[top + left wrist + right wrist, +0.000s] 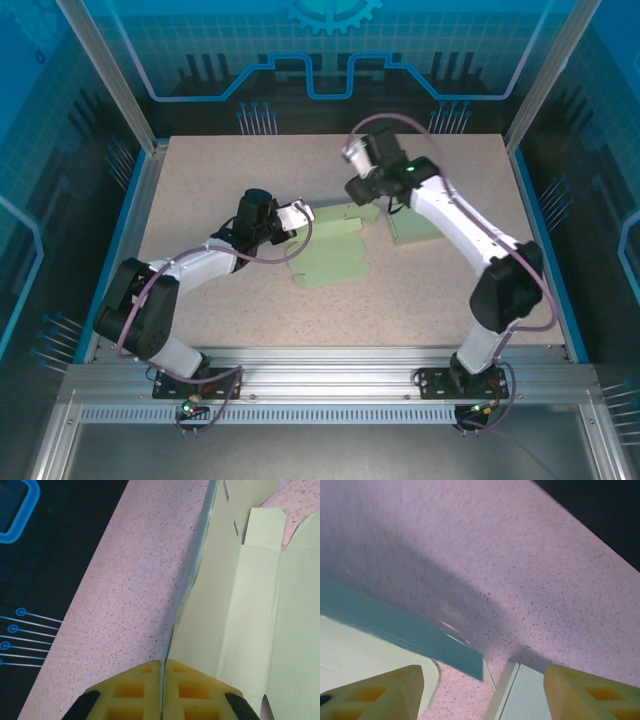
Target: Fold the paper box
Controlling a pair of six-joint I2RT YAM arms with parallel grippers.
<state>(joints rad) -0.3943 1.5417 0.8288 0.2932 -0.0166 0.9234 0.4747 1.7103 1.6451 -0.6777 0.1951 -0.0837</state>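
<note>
Fingers of the left gripper are pressed together, their yellow pads meeting along a thin seam with no gap. The left edge of the paper box runs straight into that seam, so the gripper is pinched on the cardboard. Seen from the left wrist, the pale green sheet rises from the closed pads and spreads away to the right. Its creases and a notched flap show further along, and the speckled table lies to its left.

From above, the box lies mostly flat near the middle of the table, between the two arms. The left gripper meets it at its left end.

The right gripper stands wide. Its two yellow fingers sit at opposite sides of the right wrist view, with bare tabletop and a strip of the box's edge between them. Nothing is clamped between them, and I cannot tell whether either pad touches the cardboard. A raised flap, in shadow and looking teal, crosses that view just beyond the left finger. From above, this gripper sits at the far right part of the box, pointing down towards it.
</note>
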